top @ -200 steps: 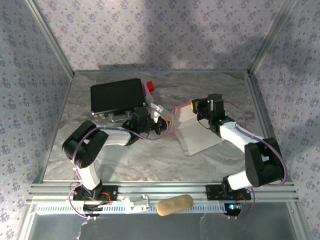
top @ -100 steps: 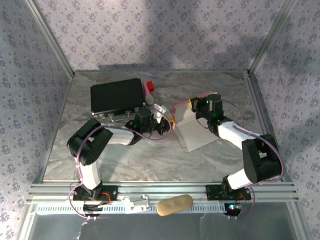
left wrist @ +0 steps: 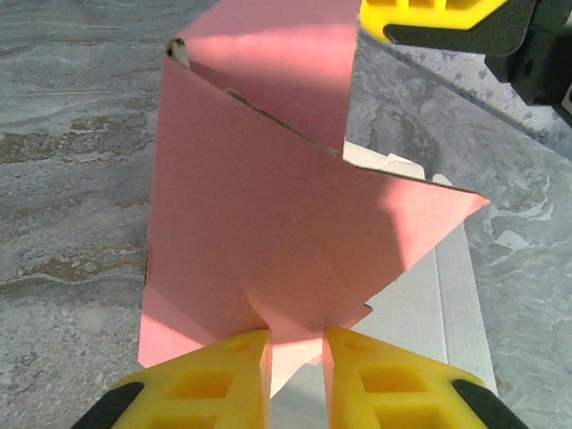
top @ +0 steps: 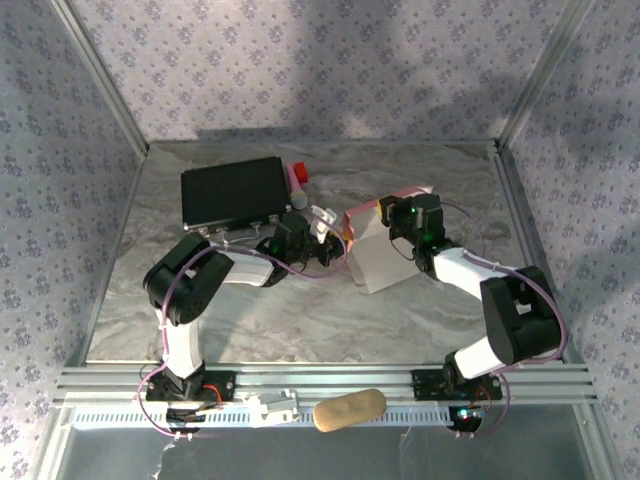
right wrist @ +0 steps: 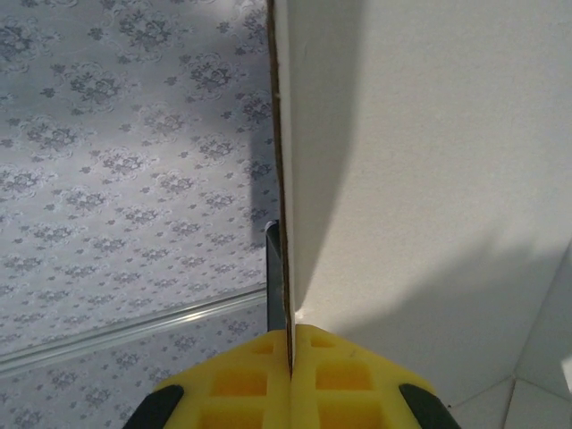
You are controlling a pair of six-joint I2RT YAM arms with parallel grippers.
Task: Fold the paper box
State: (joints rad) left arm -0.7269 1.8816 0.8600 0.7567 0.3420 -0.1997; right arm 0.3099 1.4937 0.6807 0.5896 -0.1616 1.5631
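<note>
Your right gripper (right wrist: 290, 335) is clamped on the paper box (top: 380, 258), propped up mid-table on the grey marbled tabletop (top: 300, 315). Your left gripper (left wrist: 297, 335) sits narrowly parted around its pink flap edge. Floral wallpaper (top: 300, 60) all round, black box (top: 235, 192) behind.

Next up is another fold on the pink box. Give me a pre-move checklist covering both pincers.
1. Right pincer shut on the paper box: ok; it pinches a panel's edge.
2. Left pincer gripping the flap: not ok; its fingers stand apart, with the flap's edge between them.
3. Pinched panel raised off the table: ok.
4. Black box apart from the paper box: ok.
5. Creases fully set: cannot tell.
</note>
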